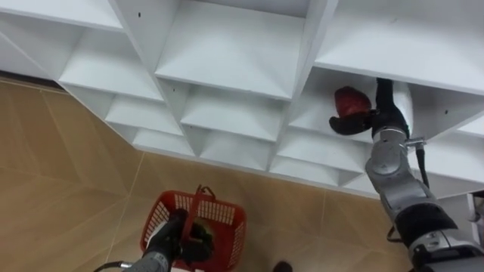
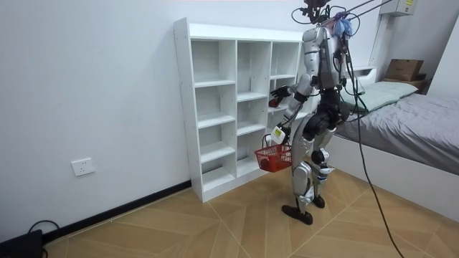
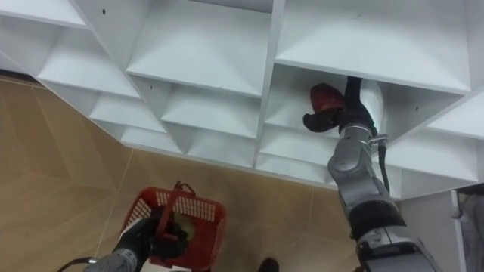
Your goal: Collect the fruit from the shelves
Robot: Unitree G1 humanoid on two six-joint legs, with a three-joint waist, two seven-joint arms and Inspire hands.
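A dark red fruit (image 1: 352,100) sits at the mouth of a shelf cubby on the right. My right hand (image 1: 384,115) is round it, thumb beneath and fingers stretched out to the right of it. The white closet (image 1: 227,68) is a grid of open cubbies, and the others in view hold nothing. Down at the lower left, my left hand (image 1: 170,238) is curled round the handle of a red plastic basket (image 1: 227,213), which hangs above the wooden floor. Something greenish lies in the basket. In the room view I stand upright facing the closet (image 2: 222,107), with the basket (image 2: 274,158) at knee height.
The closet stands against a white wall. A bed (image 2: 409,115) is close behind me on the room view's right, with a cardboard box (image 2: 405,69) beyond it. Wooden floor (image 2: 215,222) lies open toward the room view's left.
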